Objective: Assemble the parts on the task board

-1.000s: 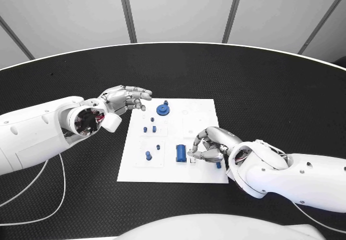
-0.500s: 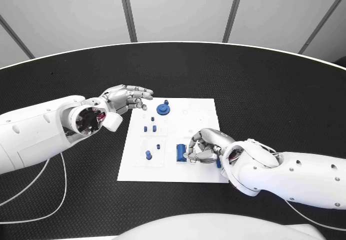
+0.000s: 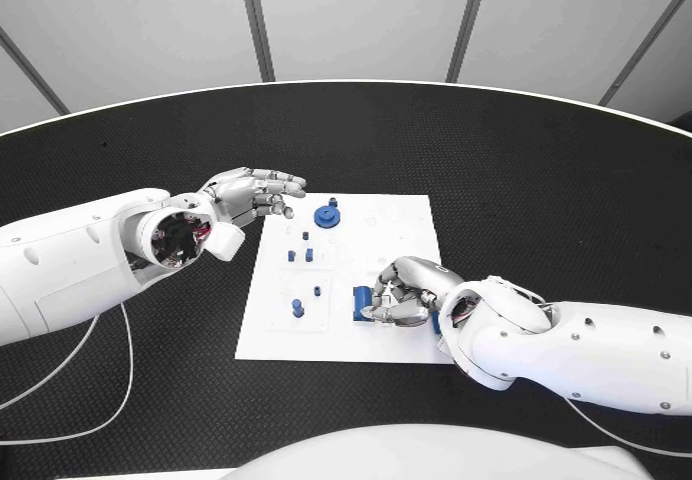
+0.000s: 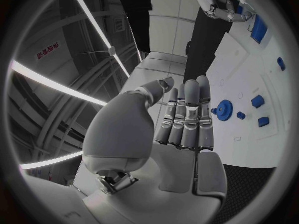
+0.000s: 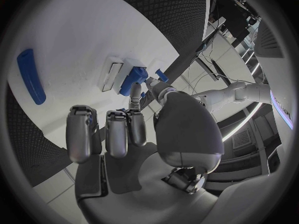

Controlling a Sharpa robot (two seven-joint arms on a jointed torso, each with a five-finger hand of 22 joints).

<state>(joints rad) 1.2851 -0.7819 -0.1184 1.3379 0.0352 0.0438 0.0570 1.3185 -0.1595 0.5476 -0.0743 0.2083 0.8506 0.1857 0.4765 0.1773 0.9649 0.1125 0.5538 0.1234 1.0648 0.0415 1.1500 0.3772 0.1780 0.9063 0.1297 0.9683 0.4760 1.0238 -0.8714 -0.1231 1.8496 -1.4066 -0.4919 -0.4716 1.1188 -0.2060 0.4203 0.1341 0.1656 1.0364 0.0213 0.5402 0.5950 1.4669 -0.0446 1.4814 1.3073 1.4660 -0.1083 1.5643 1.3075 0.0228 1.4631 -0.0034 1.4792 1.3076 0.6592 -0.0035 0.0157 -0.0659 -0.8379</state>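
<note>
Head view. Task board (image 3: 404, 225): white plate at the middle of the black table (image 3: 548, 170). On it, a blue gear-shaped part (image 3: 327, 217) at the far edge; three small blue pegs (image 3: 299, 257) below it; two further blue pegs (image 3: 297, 309) nearer the robot; a blue cylindrical part (image 3: 361, 303) lying beside the right hand. Left hand (image 3: 255, 195): raised just off the board's far left corner, fingers held together and lightly curled, nothing in them. Right hand (image 3: 408, 288): raised over the board's near right area, fingers curled close over a small white block (image 3: 385, 320) — whether they actually grip a piece cannot be told here.

Left wrist view. Left hand (image 4: 181, 129): fingers straight and side by side, thumb alongside, palm bare. Past the fingertips, the board (image 4: 249, 79) with the gear-shaped part (image 4: 224, 107) and three small blue pieces (image 4: 257, 101). Right hand (image 4: 219, 5) seen at the board's far side.

Right wrist view. Right hand (image 5: 134, 129): fingers bent toward the board (image 5: 81, 40), thumb and forefinger meeting at a blue cylindrical piece (image 5: 133, 80) that stands by a white block (image 5: 116, 75) — contact appears, a firm hold is not certain. A long blue bar (image 5: 30, 76) lies apart on the board.
</note>
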